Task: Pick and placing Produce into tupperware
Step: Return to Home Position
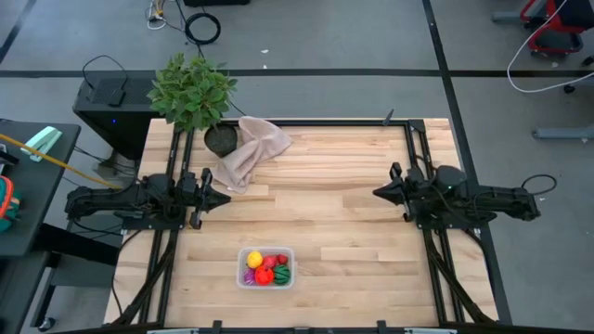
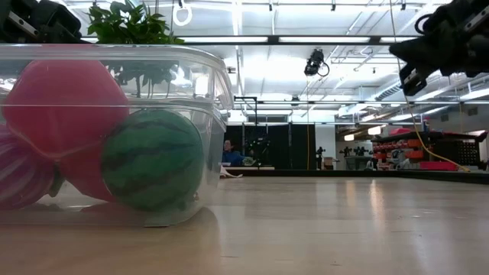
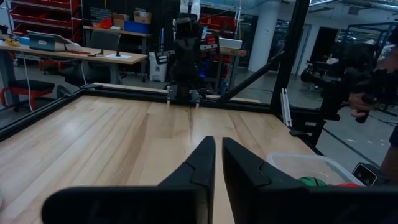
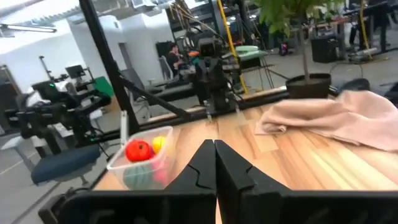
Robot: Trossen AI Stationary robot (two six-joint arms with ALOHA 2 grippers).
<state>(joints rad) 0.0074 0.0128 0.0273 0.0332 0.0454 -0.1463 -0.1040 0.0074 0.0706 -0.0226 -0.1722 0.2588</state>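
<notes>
From above, one tupperware (image 1: 290,255) stands near the table's front edge and holds the produce (image 1: 266,270): one yellow, one purple, one green; the reds I cannot separate. Low view: one watermelon ball (image 2: 153,160) lies inside. Draw both arms back high, away from the tub. Left wrist view: the left gripper (image 3: 218,155) has its fingers almost together, empty. Right wrist view: the right gripper (image 4: 215,158) is closed, empty.

tupperware (image 1: 292,253): on the table (image 1: 353,232), near the front edge, bit left of centre
produce (image 1: 254,259): all in the tupperware
plant (image 1: 193,93): back left corner
cloth (image 1: 251,153): right beside the plant's pot
left gripper (image 1: 218,197): left side, mid-depth
right gripper (image 1: 380,192): right side, facing it
</notes>
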